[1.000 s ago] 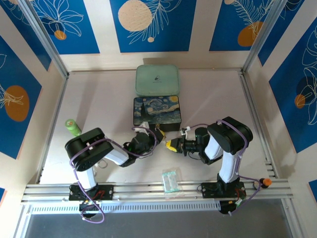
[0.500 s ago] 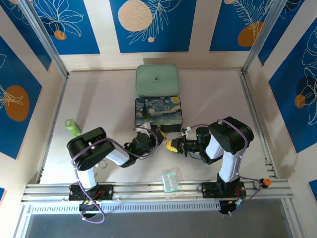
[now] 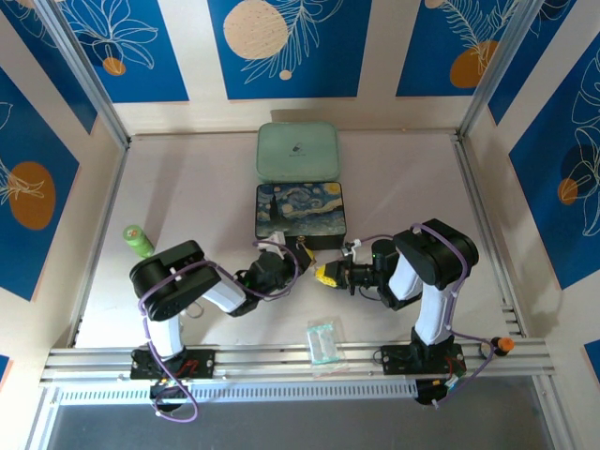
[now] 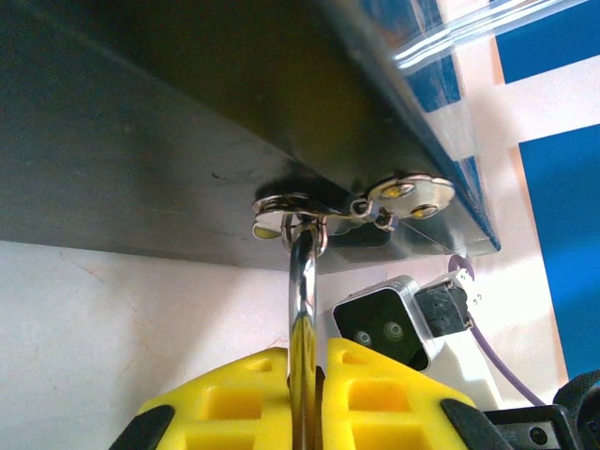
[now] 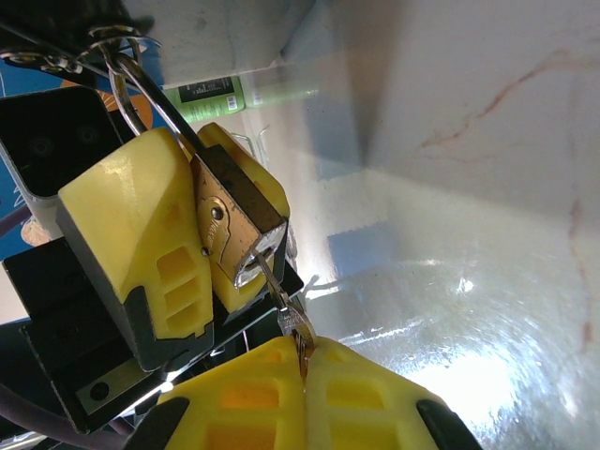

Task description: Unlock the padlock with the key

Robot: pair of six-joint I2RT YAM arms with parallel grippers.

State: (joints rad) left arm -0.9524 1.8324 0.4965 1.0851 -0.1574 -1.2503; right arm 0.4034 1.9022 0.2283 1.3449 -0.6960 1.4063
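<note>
Left fingers [image 5: 131, 216] clamp padlock [image 5: 228, 225]. My right fingers [image 5: 361, 398] pinch key [image 5: 286, 314], tip at keyhole, 11 o'clock. I turn slow, keep key straight.

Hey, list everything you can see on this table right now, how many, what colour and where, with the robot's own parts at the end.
table: one, pale, under everything.
flat case: one, mint green, far centre.
painted box: one, dark with a starry-night picture, just in front of the flat case.
hasp: one, silver, on the painted box's near side.
padlock: one, brass body, silver shackle through the hasp.
key: one, silver, tip at the padlock's keyhole.
bottle: one, green, left side.
packet: one, clear with pale green contents, near edge between the arm bases.
left end effector: one, yellow fingers, shut on the padlock.
right end effector: one, yellow fingers, shut on the key.
</note>
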